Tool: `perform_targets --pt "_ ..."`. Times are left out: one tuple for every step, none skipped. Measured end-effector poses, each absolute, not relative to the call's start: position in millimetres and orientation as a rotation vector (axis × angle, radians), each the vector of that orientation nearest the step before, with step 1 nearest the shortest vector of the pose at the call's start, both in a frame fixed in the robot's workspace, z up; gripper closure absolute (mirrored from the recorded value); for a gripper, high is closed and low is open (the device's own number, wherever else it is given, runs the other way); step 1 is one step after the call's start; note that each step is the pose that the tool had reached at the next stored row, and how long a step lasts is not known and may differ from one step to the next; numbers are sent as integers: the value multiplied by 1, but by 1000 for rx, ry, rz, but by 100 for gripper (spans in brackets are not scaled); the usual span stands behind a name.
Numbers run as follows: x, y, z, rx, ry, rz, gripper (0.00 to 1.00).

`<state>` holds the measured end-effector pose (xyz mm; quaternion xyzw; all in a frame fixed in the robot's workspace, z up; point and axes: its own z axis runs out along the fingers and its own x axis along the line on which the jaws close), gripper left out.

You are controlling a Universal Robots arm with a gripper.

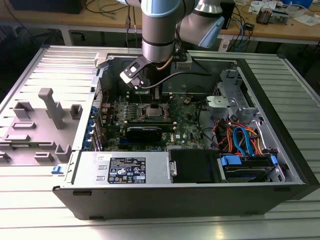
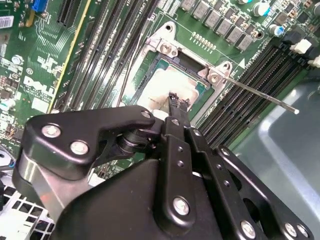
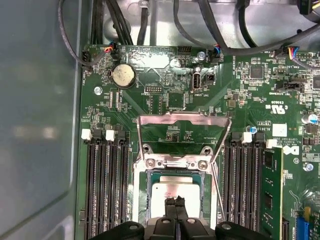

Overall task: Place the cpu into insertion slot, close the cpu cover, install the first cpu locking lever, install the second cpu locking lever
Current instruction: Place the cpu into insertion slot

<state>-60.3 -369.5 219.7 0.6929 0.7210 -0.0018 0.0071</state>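
The cpu [image 3: 176,190] lies flat in the insertion slot [image 3: 141,200] on the green motherboard, its silver top showing; the second wrist view has the cpu [image 2: 162,85] too. My gripper [image 3: 176,204] is shut, and its black fingertips [image 2: 175,100] meet just over the chip's near half, with nothing held between them. The cpu cover [image 3: 182,119] stands swung open behind the socket, its window showing the board. One thin locking lever [image 2: 260,95] sticks out raised beside the socket. In the exterior view my gripper [image 1: 148,96] hangs above the slot [image 1: 152,111] inside the case.
Black memory slots [image 3: 105,190] flank the socket on both sides. A coin battery [image 3: 123,75] and black cables [image 3: 115,20] lie behind it. The case walls, the power supply [image 1: 125,169] and drive cables [image 1: 240,137] hem in the board. A grey fixture [image 1: 47,107] sits outside.
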Motion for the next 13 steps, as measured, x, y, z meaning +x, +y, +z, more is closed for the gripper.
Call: perform_targets --pt "-60 -369 217 2160 2262 -5 89" --pt "-60 -370 214 2154 2267 -5 89" --pt "-60 -370 211 2149 2272 -5 89" --pt "-60 -370 210 2145 2276 -5 89" --pt "-60 -370 209 2141 2279 -5 89" --pt "-60 -370 208 2137 2283 -5 89" --pt "-60 -370 208 2134 2286 -5 89" --pt "-60 -370 208 2132 2288 -5 89" --pt "-60 -370 208 2131 2289 -5 89" --pt "-60 -370 211 2130 2290 -5 89" --pt "-60 -370 213 2129 2291 -5 89" --pt "-60 -370 215 2128 2292 -5 89" --pt "-60 -370 215 2126 2293 -5 89"
